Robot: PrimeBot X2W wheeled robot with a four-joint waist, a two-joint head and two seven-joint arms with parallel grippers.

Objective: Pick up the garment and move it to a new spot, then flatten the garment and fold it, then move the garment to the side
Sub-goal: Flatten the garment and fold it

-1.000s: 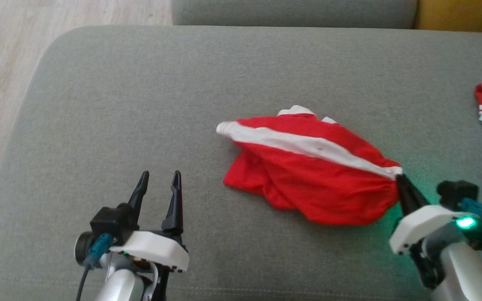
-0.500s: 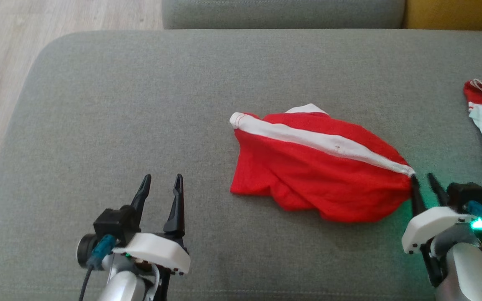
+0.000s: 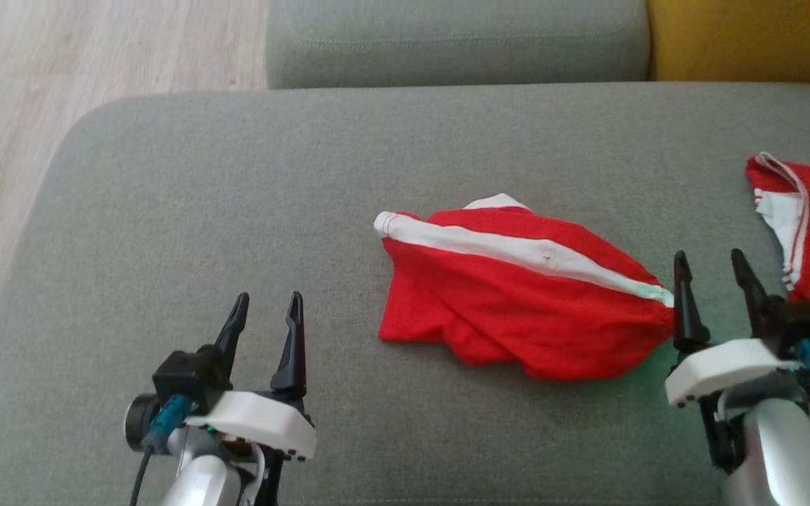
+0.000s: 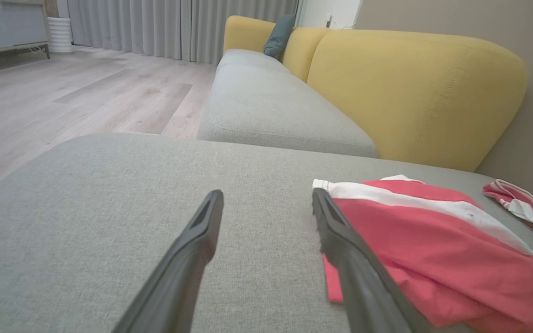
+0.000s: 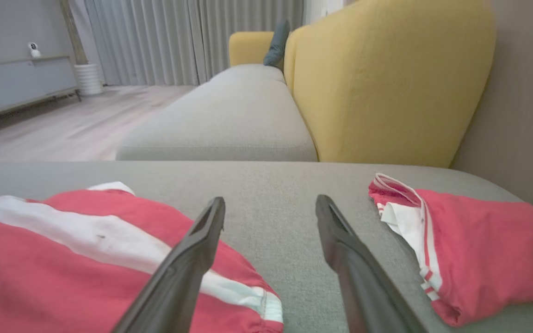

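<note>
The garment (image 3: pixel 517 295) is red with a white band, lying rumpled on the grey cushion (image 3: pixel 236 197) right of centre; it also shows in the left wrist view (image 4: pixel 433 249) and the right wrist view (image 5: pixel 86 259). My right gripper (image 3: pixel 714 270) stands open just past the garment's right end, nothing between its fingers (image 5: pixel 192 259). My left gripper (image 3: pixel 268 309) is open over bare cushion, to the left of the garment, its fingers (image 4: pixel 340 240) empty.
A second red and white piece of clothing (image 3: pixel 806 225) lies at the cushion's right edge, close to my right gripper. Another grey seat (image 3: pixel 447 42) and a yellow backrest (image 3: pixel 749 39) lie beyond. Wooden floor (image 3: pixel 25 105) is to the left.
My right gripper has let go of the garment's right end and opened, drawing slightly right of it. The garment has settled on the cushion. The head camera has shifted a little. The left gripper has not moved.
</note>
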